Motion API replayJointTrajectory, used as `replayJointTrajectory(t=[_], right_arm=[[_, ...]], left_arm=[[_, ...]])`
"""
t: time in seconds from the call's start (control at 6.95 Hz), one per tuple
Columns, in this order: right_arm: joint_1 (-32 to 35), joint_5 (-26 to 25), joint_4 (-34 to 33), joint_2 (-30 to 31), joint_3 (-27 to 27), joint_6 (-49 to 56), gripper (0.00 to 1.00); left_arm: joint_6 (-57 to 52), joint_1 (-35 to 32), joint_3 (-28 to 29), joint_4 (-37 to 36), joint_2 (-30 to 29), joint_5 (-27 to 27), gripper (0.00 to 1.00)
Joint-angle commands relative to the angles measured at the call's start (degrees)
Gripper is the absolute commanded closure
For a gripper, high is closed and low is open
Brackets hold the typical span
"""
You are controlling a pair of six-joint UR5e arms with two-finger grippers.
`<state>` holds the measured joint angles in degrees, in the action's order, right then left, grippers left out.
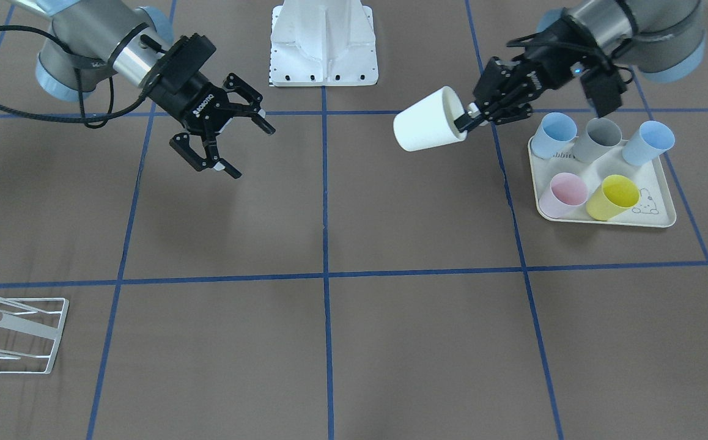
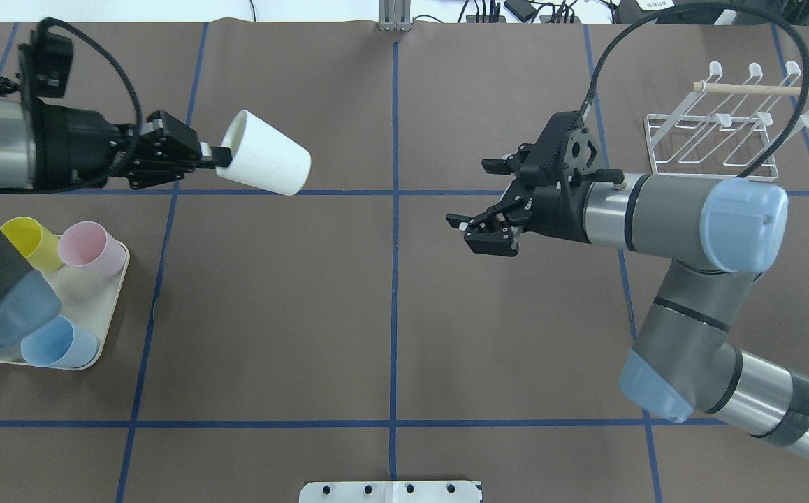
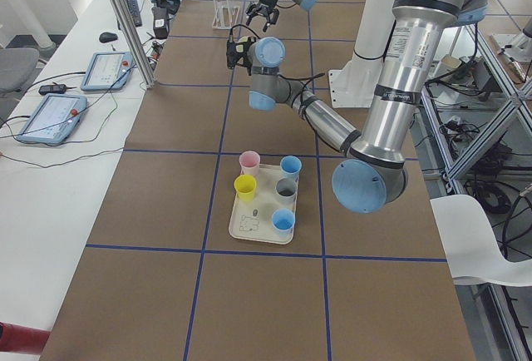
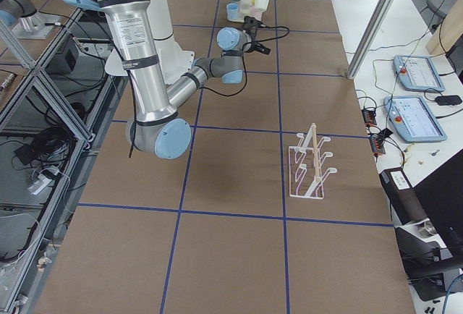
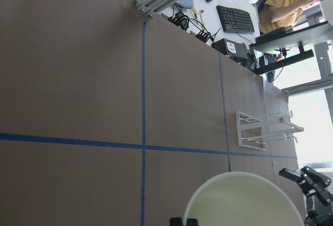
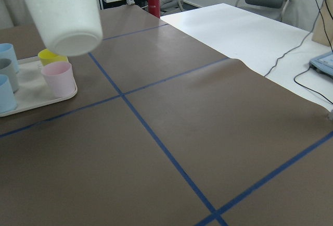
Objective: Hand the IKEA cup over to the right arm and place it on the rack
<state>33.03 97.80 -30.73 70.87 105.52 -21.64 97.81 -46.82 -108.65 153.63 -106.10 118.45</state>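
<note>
My left gripper [image 2: 217,156] [image 1: 469,119] is shut on the rim of a white IKEA cup [image 2: 265,161] [image 1: 425,120] and holds it sideways in the air, its base toward the table's middle. The cup's open mouth fills the bottom of the left wrist view [image 5: 242,200], and its base shows in the right wrist view [image 6: 65,12]. My right gripper [image 2: 478,202] [image 1: 235,143] is open and empty, apart from the cup across the centre line. The white wire rack [image 2: 729,126] [image 1: 8,333] with a wooden dowel stands behind the right arm.
A cream tray [image 1: 604,211] [image 2: 93,307] near the left arm holds several cups: yellow [image 1: 614,197], pink [image 1: 565,194], two blue and a grey one. The robot's white base plate [image 1: 323,43] sits at the table's edge. Blue tape lines cross the brown table.
</note>
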Motion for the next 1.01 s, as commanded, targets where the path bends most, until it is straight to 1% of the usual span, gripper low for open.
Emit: replayJointTrajectory(t=[0.0,0.14,0.29,0.86], right_arm=[[-5.15,-5.31,0.14,-2.04,-0.23,3.18,0.01],[-6.73,-7.16,0.14,-3.27,-0.4,3.97,0.01],[-7.1,-7.53,0.14,-3.37,-0.49,3.97,0.01],[-7.71,-7.62,0.14,-3.46,-0.31,3.97,0.01]], left_arm=[[4.22,6.28,0.8,-0.09,-3.92,-4.45,1.0],[4.49,9.35,1.24,-0.09,-5.15,-8.98,1.0],[4.58,10.86,2.72,-0.09,-7.34,-10.34,1.0],[4.5,12.89,5.54,0.0,-8.68,-12.28,1.0]])
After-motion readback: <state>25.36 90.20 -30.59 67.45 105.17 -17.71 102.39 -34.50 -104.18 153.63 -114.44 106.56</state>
